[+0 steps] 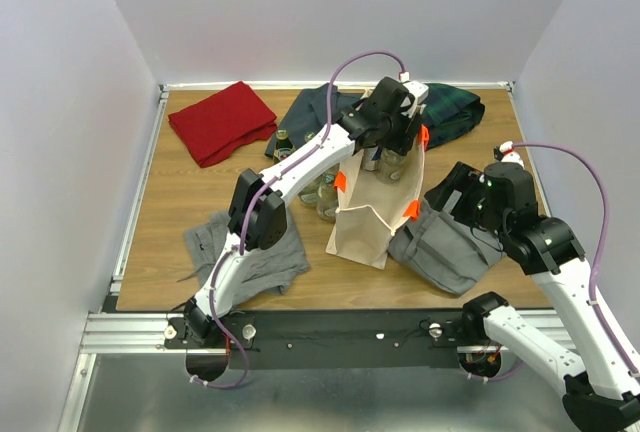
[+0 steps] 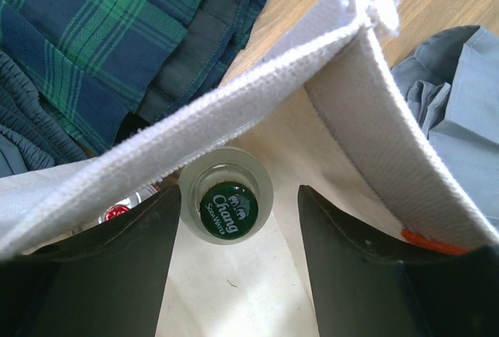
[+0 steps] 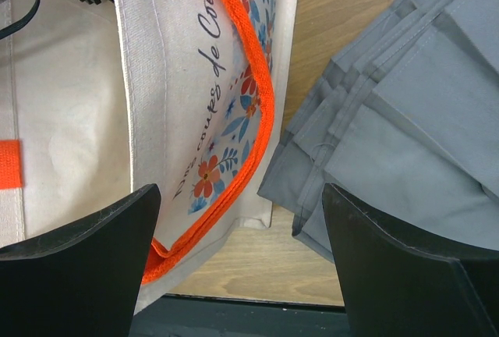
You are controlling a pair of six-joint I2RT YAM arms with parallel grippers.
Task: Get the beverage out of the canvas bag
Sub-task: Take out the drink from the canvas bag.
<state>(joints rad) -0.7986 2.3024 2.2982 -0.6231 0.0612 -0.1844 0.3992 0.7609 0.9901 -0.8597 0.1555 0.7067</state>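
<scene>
Wood makes up the bench (image 1: 190, 202), and near its middle stands the canvas bag (image 1: 362, 230), upright with its mouth open and orange handles at the rim. The left arm (image 1: 300, 167) reaches across from the near edge and bends down over the bag's mouth. The right arm (image 1: 540, 242) hangs to the bag's right, above a pile of grey folded clothes (image 1: 445, 252) lying just beside the bag. Farther back lie a red cloth (image 1: 220, 122) and a dark plaid one (image 1: 455, 112). A few loose bottles (image 1: 322, 192) stand on the bench at the bag's left side.

The right fingers (image 3: 78, 267) are spread wide and hold nothing; the bag's printed side and the grey clothes show between them. The left fingers (image 2: 117, 274) are inside the bag's mouth, 1 on each side of a glass bottle (image 2: 227, 206) with a green cap. They stand apart, with a clear gap on 1 side, so they are not gripping it. The bottle stands upright inside the bag, close to 1 canvas wall.

The step in hand looks to be the grasp on the drink. Next, I judge, the 2 fingers need to close squarely on the neck. Then comes a straight lift, so the bottle clears the rim without dragging the soft wall.
</scene>
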